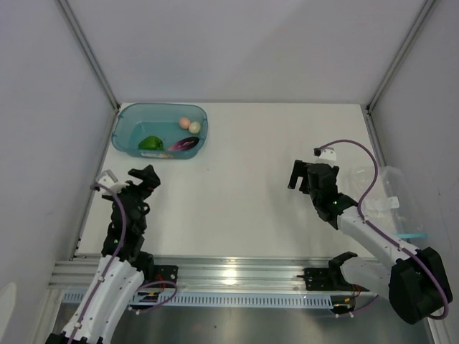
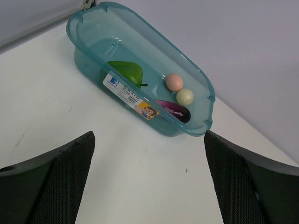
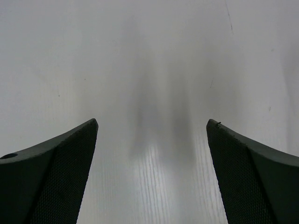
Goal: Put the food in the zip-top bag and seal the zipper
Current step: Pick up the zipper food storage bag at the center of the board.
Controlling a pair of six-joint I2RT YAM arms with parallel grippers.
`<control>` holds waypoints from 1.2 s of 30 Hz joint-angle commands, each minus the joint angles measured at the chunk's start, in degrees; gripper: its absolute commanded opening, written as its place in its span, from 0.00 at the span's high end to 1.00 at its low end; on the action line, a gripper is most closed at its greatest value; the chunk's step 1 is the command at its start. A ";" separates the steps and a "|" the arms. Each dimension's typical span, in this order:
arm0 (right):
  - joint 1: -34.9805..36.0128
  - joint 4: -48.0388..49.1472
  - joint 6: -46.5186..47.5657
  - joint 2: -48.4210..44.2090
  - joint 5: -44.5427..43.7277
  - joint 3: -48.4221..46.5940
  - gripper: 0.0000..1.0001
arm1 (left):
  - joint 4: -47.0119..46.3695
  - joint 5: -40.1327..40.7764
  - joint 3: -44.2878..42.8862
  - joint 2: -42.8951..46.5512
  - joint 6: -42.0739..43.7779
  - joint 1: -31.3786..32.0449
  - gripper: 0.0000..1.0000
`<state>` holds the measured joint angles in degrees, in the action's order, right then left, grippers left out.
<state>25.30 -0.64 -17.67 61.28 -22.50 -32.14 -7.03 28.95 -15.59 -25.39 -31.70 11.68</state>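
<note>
- Both pairs of fingers are spread wide and hold nothing. The left fingers (image 2: 60, 182) face the teal tub (image 1: 123, 135), and the right fingers (image 3: 51, 172) hang over bare desk (image 1: 244, 201).
- All four foods sit in the tub at the far left corner. The clear bag (image 1: 391, 188) lies at the far right edge, well apart from it, so each piece has a long trip on which it could slip out.
- The pink egg (image 2: 174, 81) and cream egg (image 2: 185, 96) are small, smooth and round. A pinch off their middle would likely squirt them away or send them rolling around the tub floor.
- The eggplant (image 2: 173, 111) lies against the tub's near wall, close to a corner. Open fingers coming down there may hit the rim and push the light tub instead of gripping.
- The bag looks limp and nearly see-through, and the right arm crosses in front of it. I cannot tell if its mouth is open. One thin layer is easy to miss or drag, and food pushed at a collapsed mouth would simply shove the bag along.
- The zipper strip (image 1: 410, 235) is narrow, so pressing it unevenly would likely leave gaps.
- The green pepper (image 2: 126, 72) is glossy, lumpy and the biggest piece. The eggplant is dark purple and shiny, and the eggs sit just beside each other.
</note>
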 commanded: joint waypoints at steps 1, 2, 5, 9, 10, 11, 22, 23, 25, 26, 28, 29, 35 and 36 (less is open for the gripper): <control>-0.42 -6.20 -6.84 -2.29 1.46 -3.63 0.01 | 15.61 2.69 -4.00 5.85 -13.78 0.10 0.00; -0.95 -6.21 -6.59 -3.08 5.15 -3.28 0.01 | 18.42 3.13 -4.44 7.18 -17.30 0.09 0.01; -4.72 -1.84 -6.84 -5.98 21.68 -0.49 0.01 | 29.68 3.05 -5.58 11.32 -30.76 0.01 0.01; -8.33 -0.41 -9.48 -5.30 31.63 -0.02 0.01 | 19.36 -5.72 -4.01 12.82 -19.40 0.01 0.00; -8.77 -1.19 -8.96 -4.42 32.95 -0.81 0.01 | 17.16 -8.79 -4.00 12.47 -16.23 0.01 0.00; -8.86 -3.03 -8.26 -2.41 35.48 -1.69 0.01 | 14.70 -9.69 -3.92 11.25 -15.68 0.01 0.01; -9.65 -8.75 -6.93 3.05 30.52 -4.77 0.01 | 19.24 -13.03 -17.87 -13.69 -9.43 0.01 0.01; -10.26 -10.76 -7.98 3.23 29.54 -5.99 0.01 | 19.85 -13.39 -18.50 -15.03 -9.43 0.01 0.00; -12.37 -13.31 -8.96 3.76 26.65 -7.23 0.01 | 20.47 -14.27 -19.73 -17.05 -9.60 0.01 0.00; -13.25 -14.29 -9.57 3.94 25.59 -8.71 0.01 | 20.21 -14.88 -19.56 -17.06 -9.87 0.01 0.00; -15.36 -16.66 -10.36 4.29 22.08 -10.65 0.01 | 19.16 -16.02 -18.86 -16.72 -10.39 0.01 0.01; -16.15 -19.45 -11.50 4.73 16.58 -12.75 0.01 | 17.94 -16.81 -18.51 -16.36 -10.57 0.09 0.00; -24.05 -33.00 -20.90 5.17 -5.06 -19.45 0.01 | 15.38 -26.30 -19.99 -17.94 -8.47 0.36 0.01; -25.37 -33.28 -21.61 4.82 -5.88 -19.19 0.01 | 15.29 -27.27 -20.26 -18.38 -8.03 0.62 0.01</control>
<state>3.14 -25.98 -33.52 66.70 -14.85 -49.15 10.87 7.81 -32.86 -42.74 -42.35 11.73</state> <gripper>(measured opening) 0.993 0.994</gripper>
